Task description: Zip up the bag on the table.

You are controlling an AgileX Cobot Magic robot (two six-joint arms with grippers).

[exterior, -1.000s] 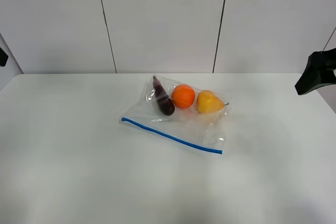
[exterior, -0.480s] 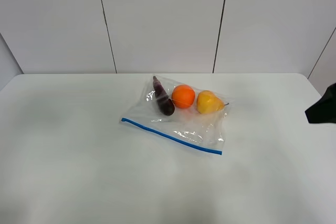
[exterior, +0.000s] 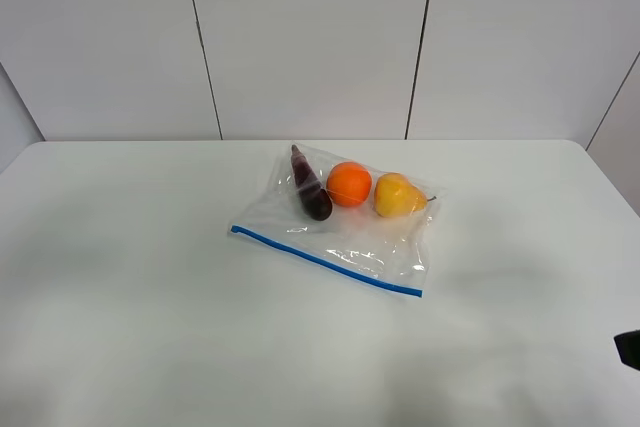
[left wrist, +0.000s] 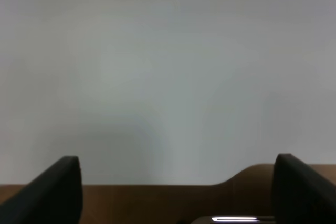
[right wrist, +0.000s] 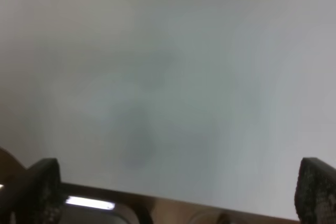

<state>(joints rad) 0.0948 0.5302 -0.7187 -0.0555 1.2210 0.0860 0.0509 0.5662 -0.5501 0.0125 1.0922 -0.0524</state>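
Bag, only one, lies flat near the middle of the white table. Through its clear plastic three pieces show: one dark purple, one orange, one yellow. One blue zip strip runs along the near edge. Left gripper and right gripper both stand wide apart over bare table, with nothing between their fingers.

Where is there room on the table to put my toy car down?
Nearly everywhere. The table is bare left of the bag, right of it, and in front of its blue zip strip. Only the middle, where the bag lies, is taken.
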